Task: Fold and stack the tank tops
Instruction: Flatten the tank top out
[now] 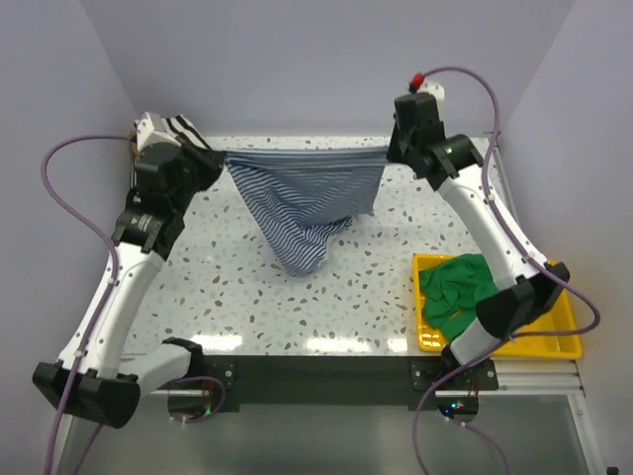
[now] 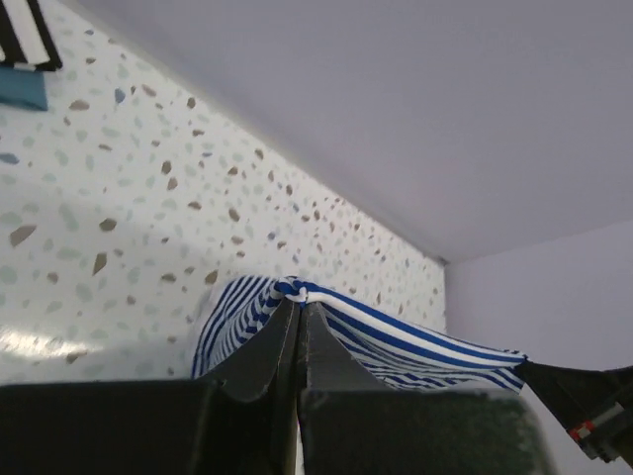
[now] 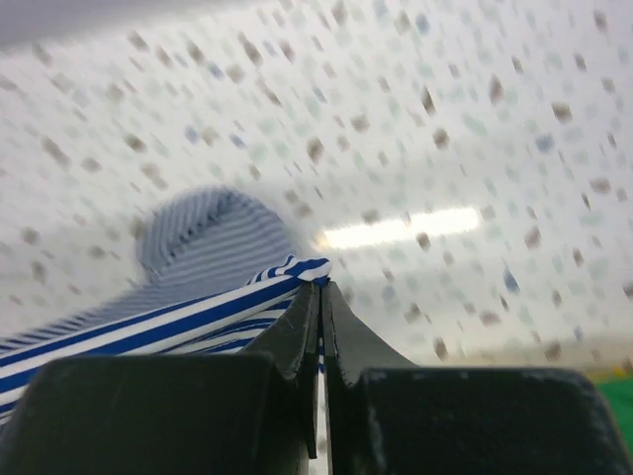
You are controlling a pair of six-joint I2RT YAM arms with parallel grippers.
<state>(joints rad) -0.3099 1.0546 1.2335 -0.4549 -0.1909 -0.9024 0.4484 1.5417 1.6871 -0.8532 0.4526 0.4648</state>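
We log the striped top (image 1: 312, 203) hanging above the table (image 1: 297, 317), well left of the tray (image 1: 559, 341) and farther back than it. The left gripper (image 1: 220, 158) has its jaws pinched tight on the top's upper left corner (its wrist view shows a small bunch of blue-and-white cloth squeezed at the tips). The right gripper (image 1: 389, 150) is clamped the same way on the upper right corner, straight back from the tray. The upper edge runs taut between them. The rest sags to a point, and we cannot tell whether it touches the table. The green top (image 1: 457, 292) lies crumpled in the tray's left half. A black-and-white top (image 1: 183, 127) sits in the corner farthest from the tray, with teal cloth (image 2: 22, 89) beside it.
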